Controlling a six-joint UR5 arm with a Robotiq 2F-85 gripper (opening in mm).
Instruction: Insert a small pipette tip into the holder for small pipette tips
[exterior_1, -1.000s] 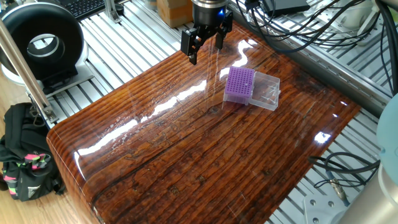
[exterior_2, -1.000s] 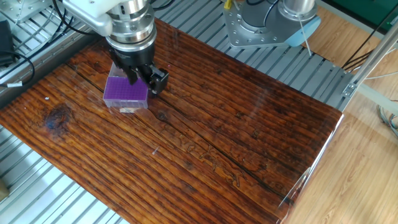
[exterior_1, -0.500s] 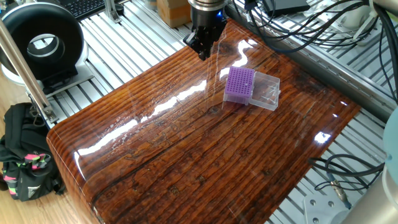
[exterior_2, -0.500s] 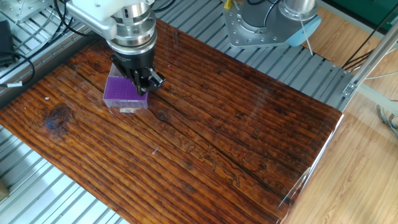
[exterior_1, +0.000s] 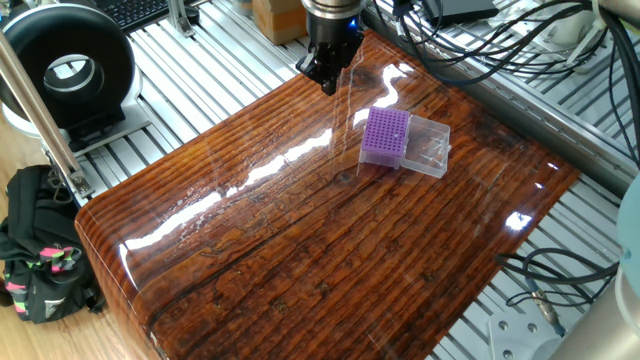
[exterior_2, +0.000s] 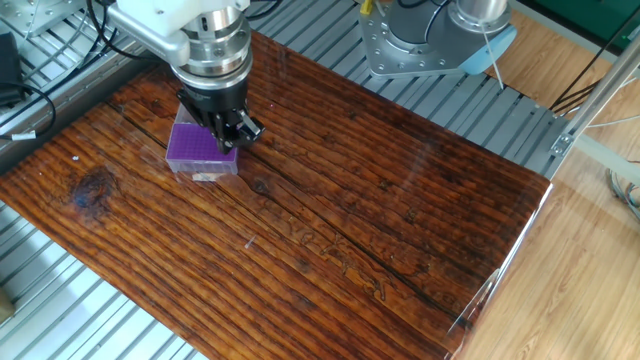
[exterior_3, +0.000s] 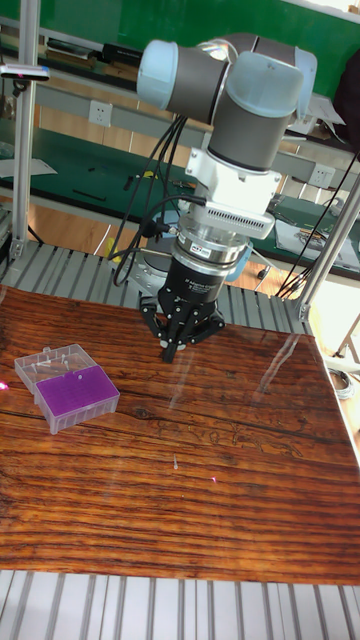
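Observation:
The holder for small pipette tips (exterior_1: 386, 135) is a purple block with a grid of tiny holes, joined to a clear box part (exterior_1: 428, 148). It lies on the wooden table toward the back. My gripper (exterior_1: 326, 85) hangs above the table's back edge with its fingers pressed together. In the other fixed view the gripper (exterior_2: 232, 140) overlaps the holder (exterior_2: 200, 148) and hides its far corner. The tall fixed view shows the gripper (exterior_3: 168, 355) to the right of the holder (exterior_3: 78, 392) and clear of it. No small pipette tip shows between the fingers; it is too small to make out.
The glossy wooden table (exterior_1: 300, 250) rests on an aluminium slat frame. A black ring-shaped device (exterior_1: 65, 70) stands at the far left and cables (exterior_1: 500, 40) run behind the table. A tiny pale speck (exterior_3: 175, 461) lies on the wood.
One second ago the gripper's fingers stood apart; they have closed together. The gripper has stayed in nearly the same place, and the holder has not moved.

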